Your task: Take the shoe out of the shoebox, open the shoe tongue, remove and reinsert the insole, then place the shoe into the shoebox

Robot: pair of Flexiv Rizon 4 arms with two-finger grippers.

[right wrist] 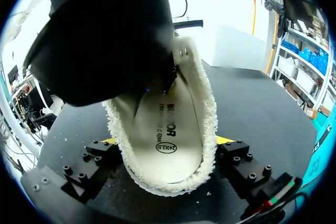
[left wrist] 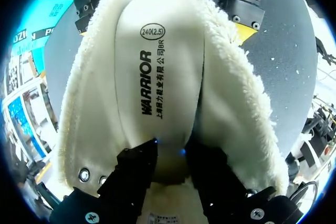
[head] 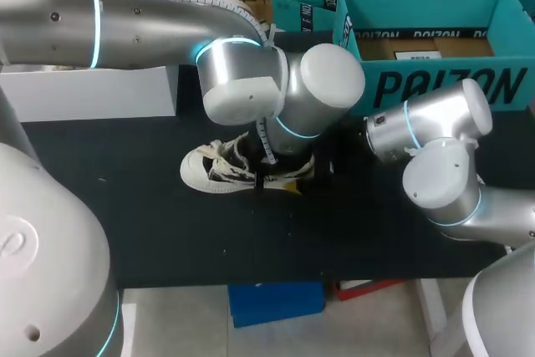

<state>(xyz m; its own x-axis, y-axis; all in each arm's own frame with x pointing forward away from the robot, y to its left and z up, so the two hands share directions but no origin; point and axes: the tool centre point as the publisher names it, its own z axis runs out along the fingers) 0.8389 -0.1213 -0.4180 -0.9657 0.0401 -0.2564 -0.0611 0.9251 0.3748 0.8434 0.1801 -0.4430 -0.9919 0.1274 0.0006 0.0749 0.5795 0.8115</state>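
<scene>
A white shoe (head: 219, 169) with a fleece lining (left wrist: 84, 103) lies on the black table, toe toward my left side. Its white printed insole (left wrist: 157, 77) sits inside it. My left gripper (left wrist: 169, 148) reaches down into the shoe's mouth and is part open over the insole's narrow middle, one black finger toward each edge. Its wrist hides the heel half of the shoe in the head view. My right gripper (right wrist: 165, 141) straddles the shoe's heel (right wrist: 173, 187), a yellow-tipped finger (right wrist: 223, 141) against each side, shut on the shoe. The teal shoebox (head: 435, 85) stands open at the back right.
A second teal box (head: 305, 6) stands behind the shoebox. A white box (head: 92, 94) sits at the back left. My left arm's elbow and wrist (head: 284, 81) hang over the table's middle. Bare black table top (head: 167, 232) lies in front of the shoe.
</scene>
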